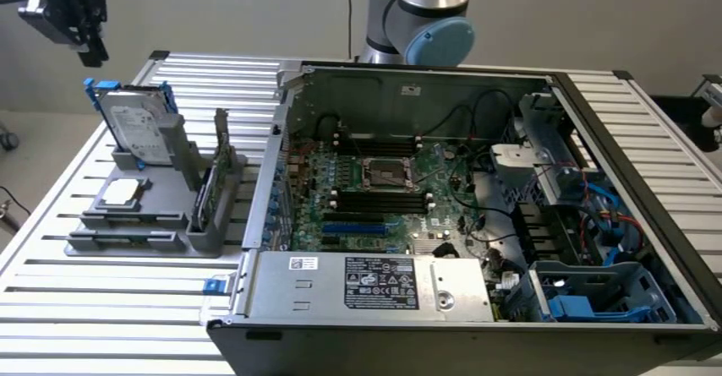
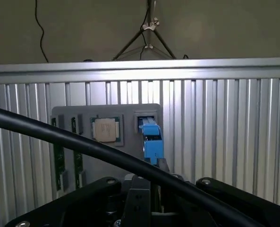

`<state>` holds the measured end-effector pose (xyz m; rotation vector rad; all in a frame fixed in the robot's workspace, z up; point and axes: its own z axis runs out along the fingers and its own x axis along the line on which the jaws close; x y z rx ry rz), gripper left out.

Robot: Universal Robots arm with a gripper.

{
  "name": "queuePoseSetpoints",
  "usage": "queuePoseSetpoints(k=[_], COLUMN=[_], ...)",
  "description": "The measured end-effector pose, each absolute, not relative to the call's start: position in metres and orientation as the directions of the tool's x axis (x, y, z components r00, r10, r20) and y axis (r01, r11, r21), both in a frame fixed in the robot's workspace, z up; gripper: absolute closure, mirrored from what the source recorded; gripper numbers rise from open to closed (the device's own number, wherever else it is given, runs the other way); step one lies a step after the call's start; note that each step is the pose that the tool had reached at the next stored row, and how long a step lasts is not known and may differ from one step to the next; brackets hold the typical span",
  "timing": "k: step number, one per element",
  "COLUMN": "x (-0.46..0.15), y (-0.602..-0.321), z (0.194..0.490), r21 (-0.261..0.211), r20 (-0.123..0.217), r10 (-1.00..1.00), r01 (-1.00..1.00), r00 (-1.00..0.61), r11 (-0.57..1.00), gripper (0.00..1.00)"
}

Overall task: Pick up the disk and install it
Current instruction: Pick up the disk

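While the disk (image 1: 138, 127) stands upright in the grey rack (image 1: 135, 239) at the exterior view's left, the gripper (image 1: 86, 48) hangs well above it; its fingers are only slightly apart; stiff, weighty, fragile, the disk is probably best pinched by its blue carrier (image 1: 100, 84).

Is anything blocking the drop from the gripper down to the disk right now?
Nothing visible does. The gripper hangs in open air above the disk, which stands upright in the grey holder at the exterior view's left. The circuit card standing in the same holder is off to one side, not in between.
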<state>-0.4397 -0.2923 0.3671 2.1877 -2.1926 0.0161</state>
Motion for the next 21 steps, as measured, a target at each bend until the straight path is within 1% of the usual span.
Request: queuePoseSetpoints(k=[1, 4, 6, 7, 15, 17, 18, 21], x=[-0.44, -0.44, -0.44, -0.44, -0.44, -0.44, -0.441, -0.441], y=[-0.292, -0.292, -0.292, -0.292, -0.292, -0.292, -0.292, -0.292], z=[0.367, 0.365, 0.362, 0.36, 0.345, 0.342, 0.34, 0.334], r21=[0.024, 0.024, 0.024, 0.024, 0.024, 0.024, 0.024, 0.024], r20=[0.037, 0.034, 0.033, 0.033, 0.033, 0.033, 0.033, 0.033], r10=[-0.999, -0.999, -0.998, -0.997, -0.995, -0.995, -0.995, -0.995], r01=[-1.0, -0.999, -0.998, -0.998, -0.996, -0.996, -0.996, -0.996], r00=[0.01, 0.039, 0.057, 0.065, 0.092, 0.092, 0.092, 0.092], r11=[-0.009, -0.038, -0.057, -0.065, -0.091, -0.091, -0.091, -0.091], gripper=[0.76, 0.58, 0.58, 0.52, 0.52, 0.5, 0.44, 0.44])
